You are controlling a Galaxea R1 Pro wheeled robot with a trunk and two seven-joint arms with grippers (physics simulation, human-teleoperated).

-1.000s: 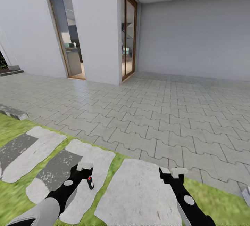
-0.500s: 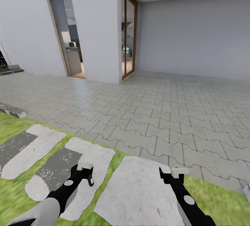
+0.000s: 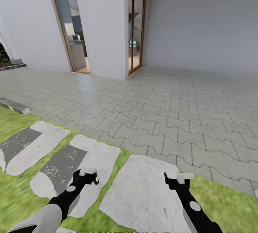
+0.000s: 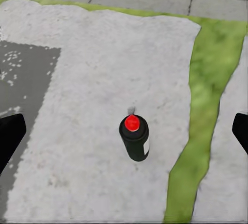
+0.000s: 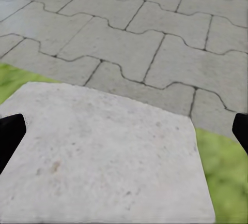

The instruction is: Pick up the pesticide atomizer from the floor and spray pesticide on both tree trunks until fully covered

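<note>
I hold the left end effector (image 4: 124, 136) above the upright spray bottle (image 4: 134, 138) on its paving slab (image 4: 103, 69) — fingers apart, lined up to straddle it; right end effector (image 5: 124, 131) also apart — idle.

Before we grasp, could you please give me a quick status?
Both end effectors open, empty. Pesticide atomizer upright on a pale stepping stone, below left end effector. Nothing in the way.
</note>
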